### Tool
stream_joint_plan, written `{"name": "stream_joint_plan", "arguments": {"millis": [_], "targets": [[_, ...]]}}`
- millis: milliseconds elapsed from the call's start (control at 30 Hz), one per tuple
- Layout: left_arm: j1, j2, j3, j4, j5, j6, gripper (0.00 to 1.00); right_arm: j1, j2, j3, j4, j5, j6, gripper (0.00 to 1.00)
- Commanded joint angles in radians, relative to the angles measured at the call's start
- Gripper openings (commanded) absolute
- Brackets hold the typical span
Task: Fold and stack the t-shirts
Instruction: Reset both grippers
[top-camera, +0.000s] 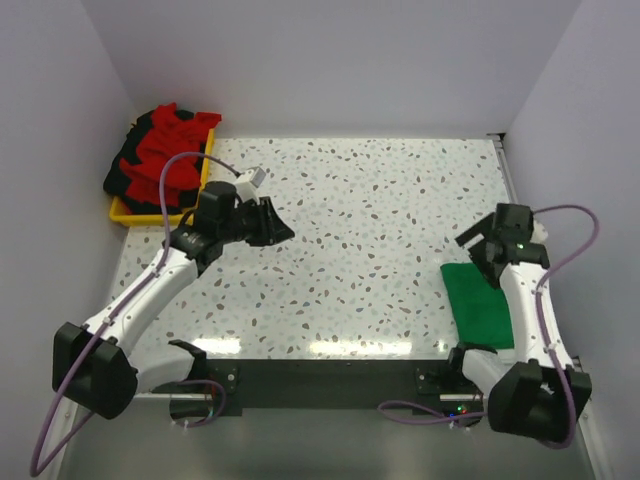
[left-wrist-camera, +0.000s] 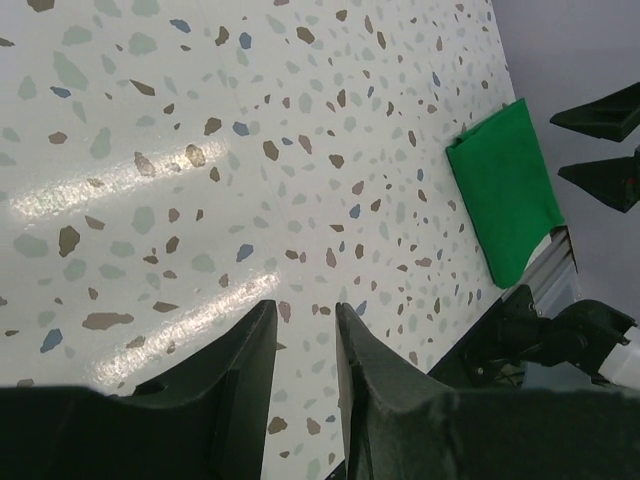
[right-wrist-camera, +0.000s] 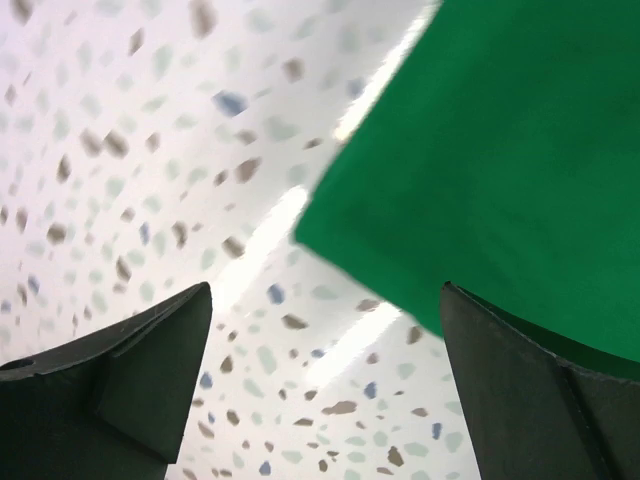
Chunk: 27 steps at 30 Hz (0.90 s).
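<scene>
Fingers (right-wrist-camera: 130, 380) spread wide, right gripper (right-wrist-camera: 325, 295) hovers over the green t-shirt (top-camera: 480, 300); left gripper (left-wrist-camera: 304, 310), slightly parted, angles down at table (top-camera: 380, 200).

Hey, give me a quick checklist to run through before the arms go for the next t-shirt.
1. The green t-shirt lies folded flat near the right edge of the table: ok.
2. The right gripper is open and holds nothing, above the green t-shirt: ok.
3. The left gripper is empty, jaws slightly apart, over bare table: ok.
4. The red and black t-shirts are folded: not ok, they are heaped in the yellow tray.
5. Number of shirts in that heap: cannot tell.
</scene>
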<state>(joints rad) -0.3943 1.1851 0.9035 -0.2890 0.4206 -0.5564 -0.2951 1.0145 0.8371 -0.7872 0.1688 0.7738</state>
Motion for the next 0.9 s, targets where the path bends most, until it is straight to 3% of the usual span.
{"name": "stream_joint_plan", "arguments": {"millis": [0, 233, 367, 433, 567, 867], "targets": [[-0.003, -0.05, -0.011, 0.007, -0.043, 0.033, 0.36, 0.213, 0.054, 0.08, 0.086, 0.069, 0.037, 0.99], [0.0, -0.11, -0.052, -0.032, -0.161, 0.092, 0.4, 0.776, 0.211, 0.152, 0.163, 0.244, 0.107, 0.99], [0.0, -0.137, -0.081, -0.033, -0.204, 0.101, 0.43, 1.016, 0.363, 0.233, 0.169, 0.298, 0.066, 0.99], [-0.001, -0.14, -0.094, -0.033, -0.206, 0.101, 0.45, 1.095, 0.403, 0.228, 0.244, 0.232, 0.026, 0.99], [0.0, -0.147, -0.12, -0.029, -0.229, 0.098, 0.45, 1.125, 0.385, 0.174, 0.387, 0.099, -0.043, 0.99], [0.0, -0.171, -0.138, -0.024, -0.278, 0.102, 0.45, 1.125, 0.254, 0.154, 0.418, 0.084, -0.194, 0.99]]}}
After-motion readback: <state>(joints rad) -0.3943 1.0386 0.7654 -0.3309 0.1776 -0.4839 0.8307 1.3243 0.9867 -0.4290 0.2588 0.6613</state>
